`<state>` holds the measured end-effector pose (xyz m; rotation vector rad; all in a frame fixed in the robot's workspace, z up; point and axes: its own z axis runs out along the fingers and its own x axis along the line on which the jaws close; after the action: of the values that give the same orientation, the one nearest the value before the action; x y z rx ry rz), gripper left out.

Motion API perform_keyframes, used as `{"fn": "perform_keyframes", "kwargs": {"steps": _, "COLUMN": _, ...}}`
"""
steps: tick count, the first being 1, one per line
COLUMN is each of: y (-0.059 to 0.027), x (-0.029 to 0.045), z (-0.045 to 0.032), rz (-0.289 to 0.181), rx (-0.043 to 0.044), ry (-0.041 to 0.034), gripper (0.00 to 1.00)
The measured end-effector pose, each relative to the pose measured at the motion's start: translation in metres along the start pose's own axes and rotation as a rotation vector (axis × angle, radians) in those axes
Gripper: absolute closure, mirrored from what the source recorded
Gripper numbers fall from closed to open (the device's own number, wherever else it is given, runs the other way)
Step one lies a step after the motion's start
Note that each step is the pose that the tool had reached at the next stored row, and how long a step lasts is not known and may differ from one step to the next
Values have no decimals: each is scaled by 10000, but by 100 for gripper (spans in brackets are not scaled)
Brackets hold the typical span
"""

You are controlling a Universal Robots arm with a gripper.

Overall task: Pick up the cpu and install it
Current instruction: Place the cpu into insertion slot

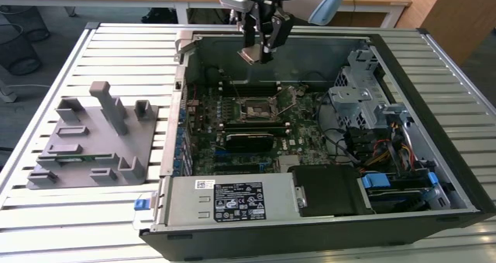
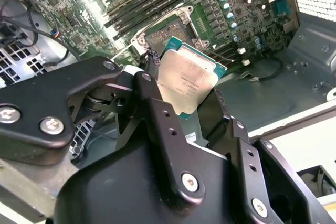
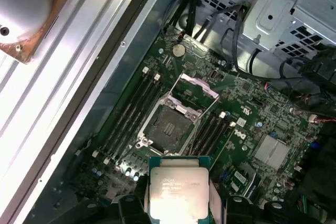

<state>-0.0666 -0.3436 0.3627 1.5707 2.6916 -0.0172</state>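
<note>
The hand (image 2: 185,100), all matte black links and bright screw heads, is clamped on two opposite edges of the cpu (image 2: 187,74). The cpu is a flat square chip with a dull silvery lid and a thin green rim. It hangs in the air above the open steel computer case (image 1: 434,158), over the green motherboard (image 3: 247,114). The square socket (image 3: 169,127) lies bare below, its metal frame flipped up. The case stands on a ribbed metal tabletop (image 1: 116,42).

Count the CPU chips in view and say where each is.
1. The cpu is clamped in the claw, raised above the motherboard, whose socket stands open and empty. Another could lie hidden elsewhere in the case.
</note>
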Motion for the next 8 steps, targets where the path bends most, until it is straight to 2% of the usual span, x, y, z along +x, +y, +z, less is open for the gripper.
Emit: {"fn": "perform_keyframes", "kwargs": {"steps": 8, "y": 3, "x": -1, "z": 13, "rz": 255, "rx": 14, "ry": -23, "gripper": 46}}
